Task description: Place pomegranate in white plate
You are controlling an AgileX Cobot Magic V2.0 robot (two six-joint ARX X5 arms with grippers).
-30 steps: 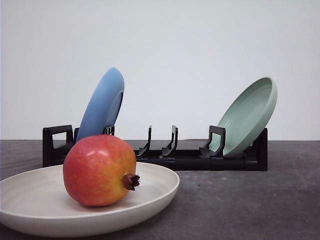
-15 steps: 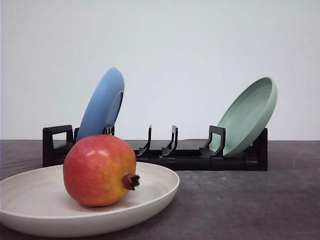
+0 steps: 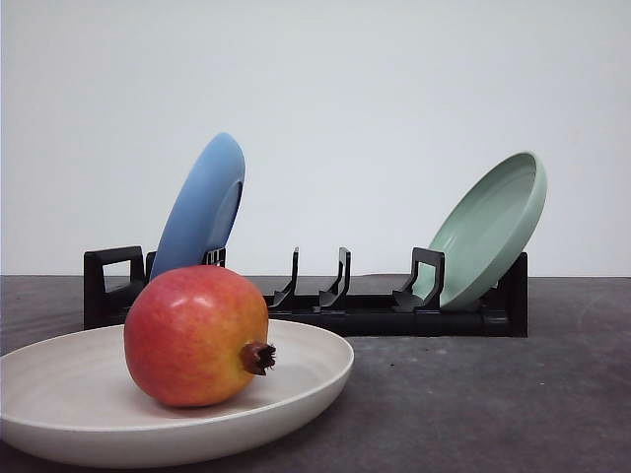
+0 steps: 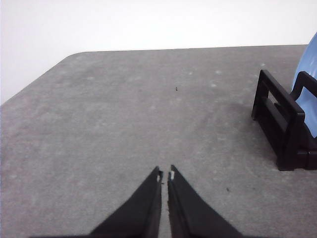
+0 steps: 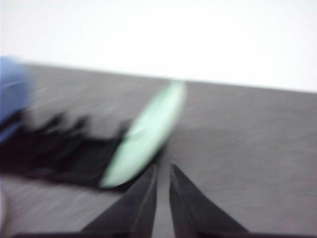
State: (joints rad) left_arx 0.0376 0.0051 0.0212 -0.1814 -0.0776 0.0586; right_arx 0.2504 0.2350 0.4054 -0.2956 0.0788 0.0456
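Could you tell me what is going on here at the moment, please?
Nothing is being held right now. The pomegranate already rests in the white plate at the front of the table. Behind it, a black dish rack holds a blue plate and a pale green plate on edge. The left gripper and the right gripper are both shut and empty, above bare tabletop.

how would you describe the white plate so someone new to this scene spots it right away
Start at the black dish rack standing across the dark table, with a blue plate and a green plate leaning in it. The white plate lies flat in front of the rack's left end. Unlike the other two, it lies flat and has a pomegranate on it.
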